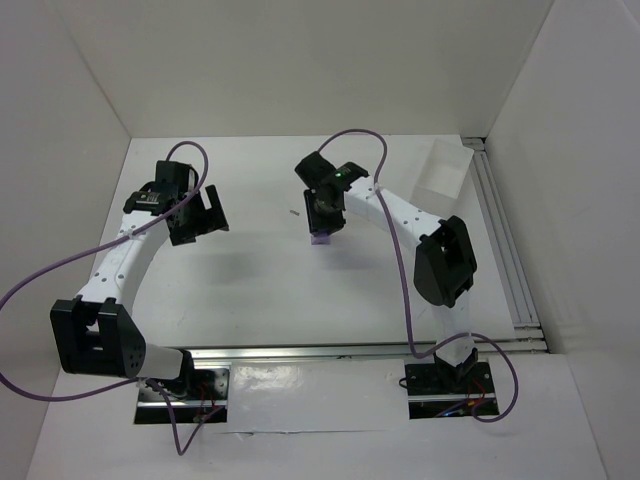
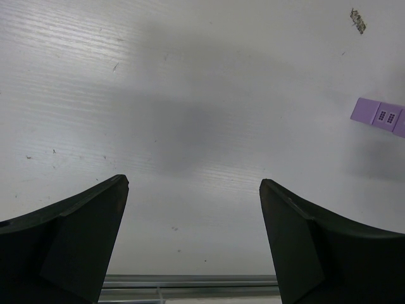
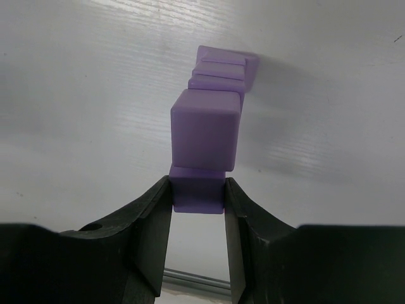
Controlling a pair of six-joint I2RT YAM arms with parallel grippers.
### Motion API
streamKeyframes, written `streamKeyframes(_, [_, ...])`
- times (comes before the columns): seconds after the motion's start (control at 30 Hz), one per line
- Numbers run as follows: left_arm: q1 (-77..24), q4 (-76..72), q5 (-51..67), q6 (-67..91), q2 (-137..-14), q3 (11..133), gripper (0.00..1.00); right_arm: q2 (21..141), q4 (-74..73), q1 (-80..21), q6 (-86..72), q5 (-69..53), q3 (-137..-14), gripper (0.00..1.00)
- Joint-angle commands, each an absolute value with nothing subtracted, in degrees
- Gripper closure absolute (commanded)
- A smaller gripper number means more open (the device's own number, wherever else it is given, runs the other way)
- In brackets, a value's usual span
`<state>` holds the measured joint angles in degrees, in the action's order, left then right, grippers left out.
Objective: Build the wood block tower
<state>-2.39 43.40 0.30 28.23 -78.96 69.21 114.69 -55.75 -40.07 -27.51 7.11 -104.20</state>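
right tool (image 3: 197,187): pinching one lilac block (image 3: 197,197), a finger flat on each side face.
left tool (image 2: 193,183): spread wide with nothing between the fingers, hanging over bare counter (image 2: 158,95).
tower (image 3: 207,130): a narrow lilac column out on the counter, well apart from my left tool. My right wrist view looks along it, with one cube large and near and several more stepped away behind it.
held block and tower: they touch or nearly touch. I cannot tell whether the block is seated squarely on the column or only pressed against it.
done: I judge most of the stack is standing, since several cubes are already in line.
left: settle this block, let go without nudging the column, then back my right tool off. No loose cube shows in any view, so this may be the last one.
foot of the stack: a flat lilac piece (image 2: 380,116) at the right edge of my left wrist view, probably the wider base.
writing: no brand or words I can read, only tiny dark dot-grids on two faces of that piece.
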Motion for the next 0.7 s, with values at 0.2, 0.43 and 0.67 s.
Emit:
streamKeyframes(0.2, [-2.1, 42.8, 0.2, 27.2, -77.7, 69.1, 0.02, 116.0, -54.6, -39.8, -26.5, 7.8, -107.8, 0.73])
streamKeyframes(0.43, [-2.1, 42.8, 0.2, 27.2, -77.7, 69.1, 0.02, 116.0, -54.6, -39.3, -26.5, 7.8, -107.2, 0.73])
streamKeyframes(0.67, [-2.1, 42.8, 0.2, 27.2, -77.7, 69.1, 0.02, 116.0, -54.6, -39.3, -26.5, 7.8, -107.2, 0.73])
